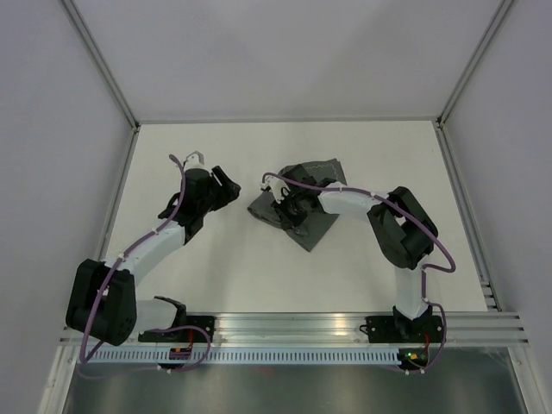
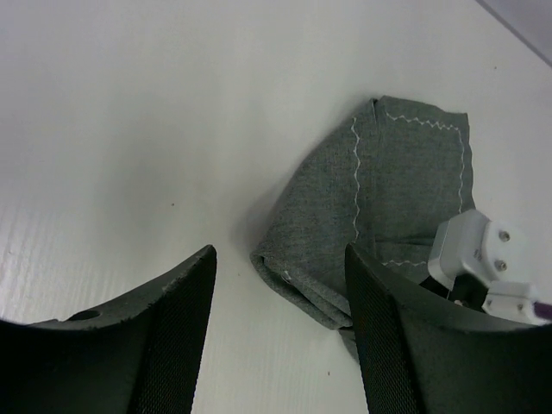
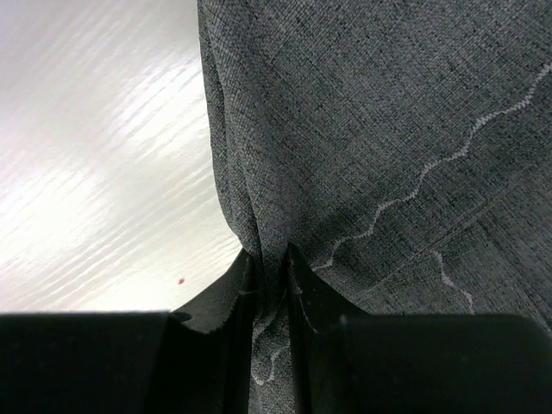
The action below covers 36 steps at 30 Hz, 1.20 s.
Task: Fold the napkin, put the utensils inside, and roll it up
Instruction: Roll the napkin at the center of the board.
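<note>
napkin lies mid-table; right gripper sits on its left part, pinching a fold; left gripper just left of it, apart.

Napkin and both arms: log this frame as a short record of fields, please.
napkin: dark grey, bunched in folds on the white table
right gripper: fingers shut on a napkin fold
left gripper: open, empty, to the left of the napkin
fork: not seen in any view

White arms with black joints, purple cables and black hand fingers (mesh-textured inside).
</note>
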Each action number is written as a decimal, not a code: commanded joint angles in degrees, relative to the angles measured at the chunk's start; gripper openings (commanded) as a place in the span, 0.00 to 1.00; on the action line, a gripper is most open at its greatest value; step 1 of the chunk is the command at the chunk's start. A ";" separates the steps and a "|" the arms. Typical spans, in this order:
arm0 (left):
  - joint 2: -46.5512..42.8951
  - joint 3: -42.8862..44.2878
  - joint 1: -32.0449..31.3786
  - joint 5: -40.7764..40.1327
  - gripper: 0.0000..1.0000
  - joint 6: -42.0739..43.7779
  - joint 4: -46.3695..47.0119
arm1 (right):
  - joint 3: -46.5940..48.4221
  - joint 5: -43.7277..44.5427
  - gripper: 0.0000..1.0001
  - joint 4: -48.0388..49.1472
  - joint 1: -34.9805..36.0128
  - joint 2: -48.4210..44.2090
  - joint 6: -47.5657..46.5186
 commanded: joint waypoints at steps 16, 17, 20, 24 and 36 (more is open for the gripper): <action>-4.23 -17.23 -14.25 -7.24 0.64 12.28 28.84 | 6.20 -26.18 0.00 -20.92 -7.36 12.45 -11.30; -4.84 -17.23 -14.95 -8.03 0.63 13.78 29.28 | 6.73 -26.54 0.00 -22.67 -7.71 13.50 -12.35; -5.73 -16.88 -17.59 -8.03 0.63 19.76 30.34 | 9.10 -29.08 0.00 -27.49 -9.02 16.31 -15.33; -5.82 -12.32 -21.01 -6.80 0.62 27.65 22.64 | 13.58 -30.84 0.00 -32.43 -10.87 19.92 -17.63; -3.71 -5.88 -26.12 -1.55 0.65 55.22 18.02 | 17.37 -30.58 0.01 -36.75 -12.54 24.23 -19.75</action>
